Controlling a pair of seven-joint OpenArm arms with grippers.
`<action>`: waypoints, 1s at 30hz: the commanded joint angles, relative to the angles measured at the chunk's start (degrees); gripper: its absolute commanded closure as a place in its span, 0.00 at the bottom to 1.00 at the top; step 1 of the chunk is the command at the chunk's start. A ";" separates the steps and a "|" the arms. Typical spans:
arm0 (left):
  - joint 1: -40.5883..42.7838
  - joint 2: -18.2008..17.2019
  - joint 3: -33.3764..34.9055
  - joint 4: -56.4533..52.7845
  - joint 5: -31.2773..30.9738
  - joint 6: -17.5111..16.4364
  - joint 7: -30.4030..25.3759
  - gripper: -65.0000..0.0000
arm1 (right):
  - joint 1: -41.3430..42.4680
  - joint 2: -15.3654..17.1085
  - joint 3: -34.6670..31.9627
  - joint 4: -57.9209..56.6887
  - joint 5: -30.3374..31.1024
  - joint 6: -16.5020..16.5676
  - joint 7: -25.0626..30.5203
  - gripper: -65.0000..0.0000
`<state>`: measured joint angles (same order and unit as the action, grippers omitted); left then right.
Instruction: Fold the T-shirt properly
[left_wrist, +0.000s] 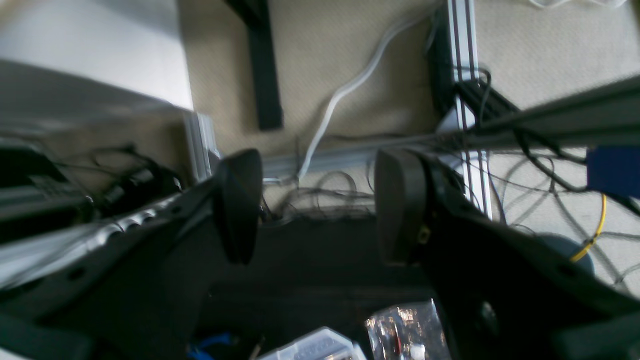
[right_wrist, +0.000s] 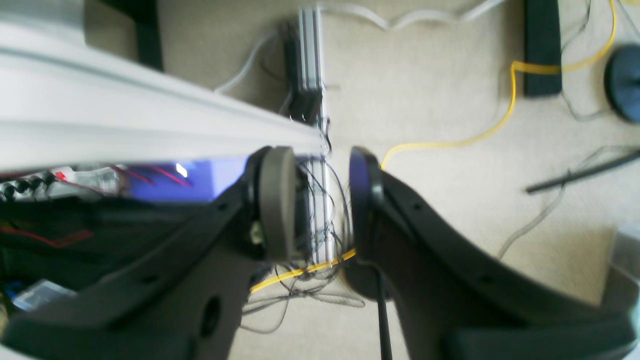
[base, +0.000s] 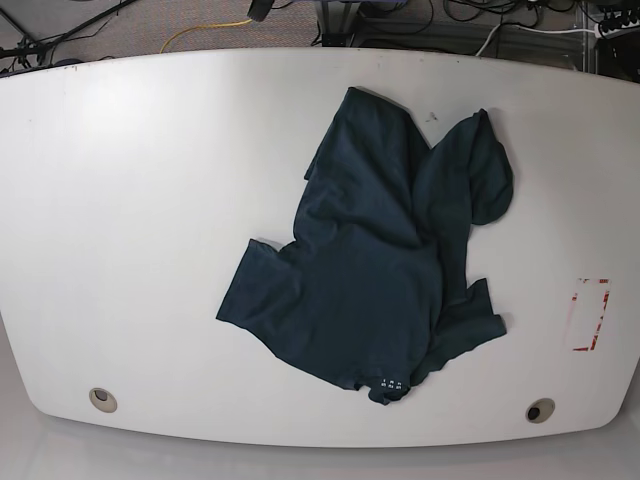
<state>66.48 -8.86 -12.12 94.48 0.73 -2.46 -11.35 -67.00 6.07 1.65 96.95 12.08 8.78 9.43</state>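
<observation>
The dark teal T-shirt lies crumpled and partly bunched on the white table, right of centre in the base view. Its small white tag mark sits at the near edge, and one corner of the hem is folded over at the far right. Neither arm shows in the base view. My left gripper is open with nothing between its fingers, and only floor and cables lie behind it. In the right wrist view my right gripper stands open with a narrower gap, also holding nothing. The shirt appears in neither wrist view.
A red-outlined rectangle is marked on the table at the right. Two round cable holes sit near the front edge. Both wrist views show carpet, an aluminium frame, loose wires and a yellow cable.
</observation>
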 joint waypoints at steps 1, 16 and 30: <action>3.63 0.73 -1.64 6.58 -3.41 0.04 -1.17 0.49 | -2.49 -0.13 2.17 4.11 0.28 -0.20 1.16 0.73; 8.38 0.73 -2.08 19.68 -11.77 0.04 -1.44 0.49 | 3.22 0.13 8.33 18.79 -0.34 0.32 -4.38 0.73; 3.90 0.73 1.70 19.85 -11.85 0.04 -1.44 0.21 | 19.93 3.47 8.15 18.70 0.19 4.72 -17.12 0.72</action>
<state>69.60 -8.03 -10.83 113.45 -10.83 -2.46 -11.38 -47.35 9.21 9.58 114.61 12.05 12.16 -7.94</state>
